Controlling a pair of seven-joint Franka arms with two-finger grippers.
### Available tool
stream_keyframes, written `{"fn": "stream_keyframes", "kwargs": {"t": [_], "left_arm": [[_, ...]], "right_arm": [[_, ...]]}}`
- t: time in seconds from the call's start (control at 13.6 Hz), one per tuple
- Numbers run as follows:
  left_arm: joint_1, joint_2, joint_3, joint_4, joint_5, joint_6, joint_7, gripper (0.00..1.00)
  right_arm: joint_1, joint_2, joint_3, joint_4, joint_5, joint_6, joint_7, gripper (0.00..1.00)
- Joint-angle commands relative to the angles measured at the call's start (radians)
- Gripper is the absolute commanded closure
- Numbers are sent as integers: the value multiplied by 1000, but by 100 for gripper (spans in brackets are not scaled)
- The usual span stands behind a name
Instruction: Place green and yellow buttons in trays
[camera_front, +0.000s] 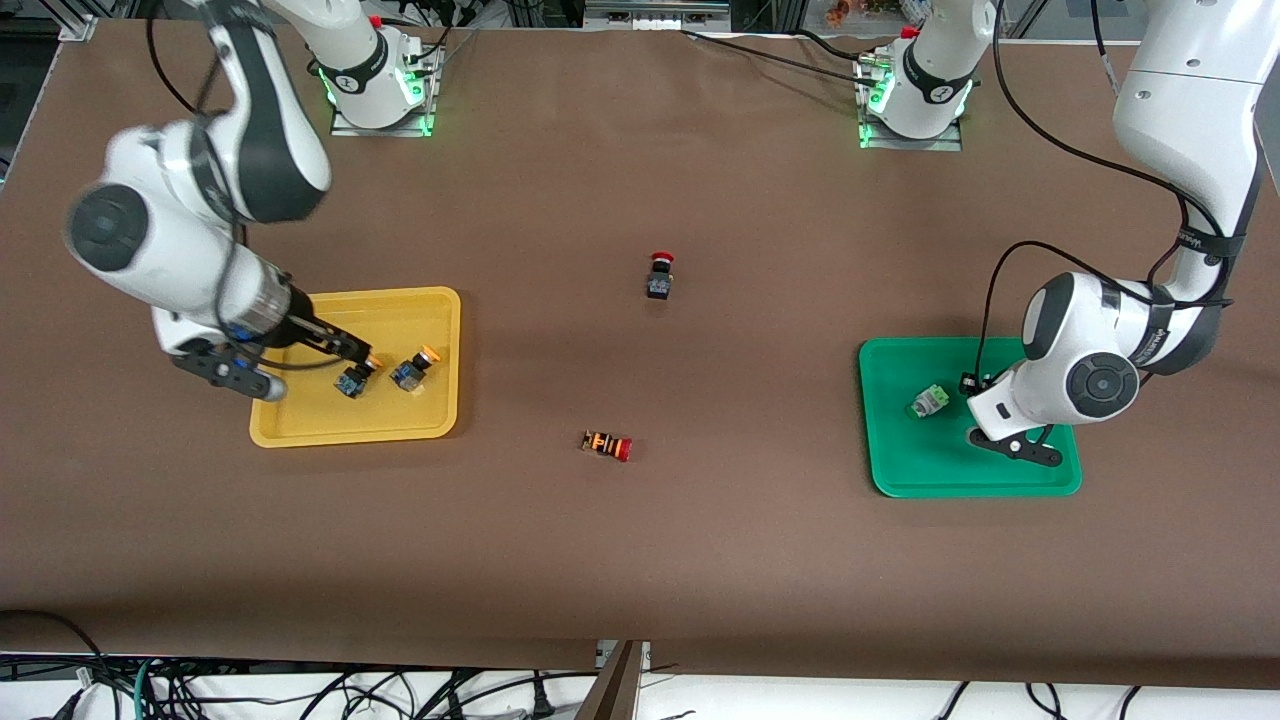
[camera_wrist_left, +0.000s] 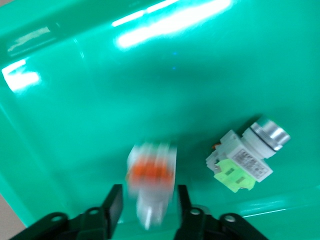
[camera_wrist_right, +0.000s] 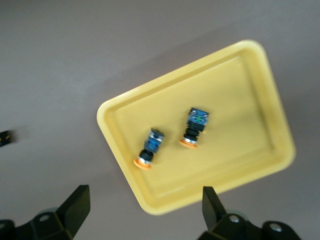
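Left gripper (camera_wrist_left: 147, 200), fingers apart, hangs over the green tray (camera_wrist_left: 75, 100); an orange-block button (camera_wrist_left: 150, 172) sits between its fingers, unclamped. Right gripper (camera_wrist_right: 145, 207), fingers wide apart, is above the yellow tray (camera_wrist_right: 240, 70), both yellow-capped buttons (camera_wrist_right: 195, 127) lying in it.

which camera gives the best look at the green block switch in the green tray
The left wrist view: the green-block switch is at the right of the frame, silver cap and label clear. The front view shows it small in the green tray. The right wrist view misses it.

glossy plastic green tray (camera_wrist_left: 75, 75), matt brown table (camera_front: 640, 560)

Blurred orange-block switch (camera_wrist_left: 150, 172) between fingers (camera_wrist_left: 114, 205)
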Motion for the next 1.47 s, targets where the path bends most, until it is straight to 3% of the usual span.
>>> {"fn": "stream_keyframes", "kwargs": {"t": [0.0, 0.22, 0.37, 0.44, 0.52, 0.59, 0.74, 0.88, 0.96, 1.03, 1.1, 1.25, 1.4], "left_arm": [[4, -64, -11, 12, -61, -59, 8, 0], [1, -177, -39, 37, -100, -140, 1, 0], [4, -249, -40, 111, -153, -268, 6, 0], [6, -266, -40, 175, -157, -351, 17, 0], [-2, -285, -45, 239, -159, -434, 17, 0], [-2, -294, -54, 307, -160, -505, 15, 0], [2, -320, -54, 398, -165, -599, 17, 0], [3, -368, -31, 432, -189, -593, 2, 0], [-22, -418, -7, 424, -199, -559, -12, 0], [-87, -447, 63, 409, -199, -553, -43, 0], [-144, -492, 160, 339, -220, -532, -76, 0], [-200, -658, 237, 82, -348, -382, -95, 0], [-266, -670, 337, 44, -369, -376, -94, 0]], "right_arm": [[-3, 18, -31, 173, 1, -180, -122, 1], [-3, 18, -95, 273, 7, -295, -250, 1], [-56, 9, -77, 299, 18, -320, -320, 1], [-140, -22, 2, 296, 21, -320, -338, 1], [-259, -48, 124, 290, 21, -312, -341, 1], [-332, -63, 192, 289, 14, -312, -338, 1], [-351, -95, 197, 290, -17, -324, -351, 1], [-363, -131, 197, 290, -93, -343, -427, 1], [-365, -141, 197, 289, -114, -355, -464, 1], [-372, -146, 197, 284, -114, -357, -478, 1], [-376, -161, 199, 258, -112, -355, -472, 1], [-367, -158, 197, 236, -112, -358, -464, 1], [-357, -140, 199, 243, -117, -360, -461, 1]]}}
